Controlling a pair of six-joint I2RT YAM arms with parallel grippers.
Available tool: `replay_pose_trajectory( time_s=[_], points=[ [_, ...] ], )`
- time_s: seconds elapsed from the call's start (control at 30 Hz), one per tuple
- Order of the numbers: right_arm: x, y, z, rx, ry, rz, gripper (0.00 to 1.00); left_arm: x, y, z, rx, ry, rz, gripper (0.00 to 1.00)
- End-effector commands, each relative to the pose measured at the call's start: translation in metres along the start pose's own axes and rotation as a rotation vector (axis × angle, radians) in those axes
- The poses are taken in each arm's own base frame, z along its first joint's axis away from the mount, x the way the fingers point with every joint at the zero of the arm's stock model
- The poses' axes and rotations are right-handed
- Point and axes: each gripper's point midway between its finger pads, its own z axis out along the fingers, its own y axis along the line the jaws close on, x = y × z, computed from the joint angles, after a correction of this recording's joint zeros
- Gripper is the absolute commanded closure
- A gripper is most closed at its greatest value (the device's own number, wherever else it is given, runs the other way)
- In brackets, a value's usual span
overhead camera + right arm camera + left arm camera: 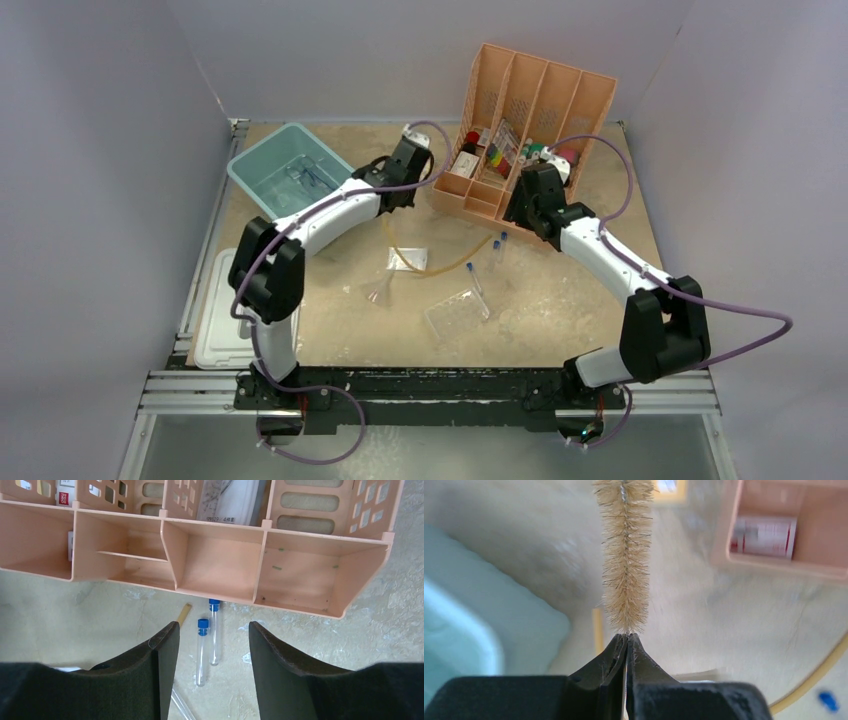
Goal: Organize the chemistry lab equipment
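Observation:
My left gripper (626,636) is shut on the wire stem of a beige bristle brush (625,555), which sticks out ahead of the jaws; in the top view this gripper (408,148) hovers between the teal bin and the peach divider. My right gripper (212,626) is open and empty, above two blue-capped test tubes (202,652) that lie side by side on the table next to the divider's front wall. These tubes also show in the top view (497,243). A clear tube rack (457,312), a small clear bag (408,260) and amber tubing (440,268) lie mid-table.
A teal bin (285,170) at the back left holds blurred items with blue parts. The peach divider (530,110) stands at the back right with bottles and colourful items; its front compartments (220,565) look empty. A white tray (225,310) lies at the left edge.

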Motion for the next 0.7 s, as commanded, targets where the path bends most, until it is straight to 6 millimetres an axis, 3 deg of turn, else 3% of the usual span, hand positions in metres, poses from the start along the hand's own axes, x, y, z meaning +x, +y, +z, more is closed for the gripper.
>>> replay_pose_trajectory(
  time_s=[0.0,0.07,0.2,0.53,0.67],
  points=[
    [-0.014,-0.004,-0.005,0.014,-0.057,0.001,0.44,-0.099,0.065,-0.064,-0.264,-0.309,-0.272,1.0],
    [-0.014,-0.003,-0.005,0.009,-0.054,0.0,0.44,-0.105,0.094,-0.07,-0.332,-0.324,-0.369,1.0],
    [-0.013,-0.003,-0.004,0.01,-0.052,-0.001,0.44,-0.111,0.125,-0.078,-0.348,-0.358,-0.522,1.0],
    [-0.014,-0.004,-0.003,0.016,-0.054,-0.004,0.44,-0.13,0.142,-0.11,-0.257,-0.519,-0.686,1.0],
    [-0.014,-0.003,-0.003,0.014,-0.052,-0.005,0.44,-0.117,0.165,-0.115,-0.366,-0.557,-0.74,1.0]
  ],
)
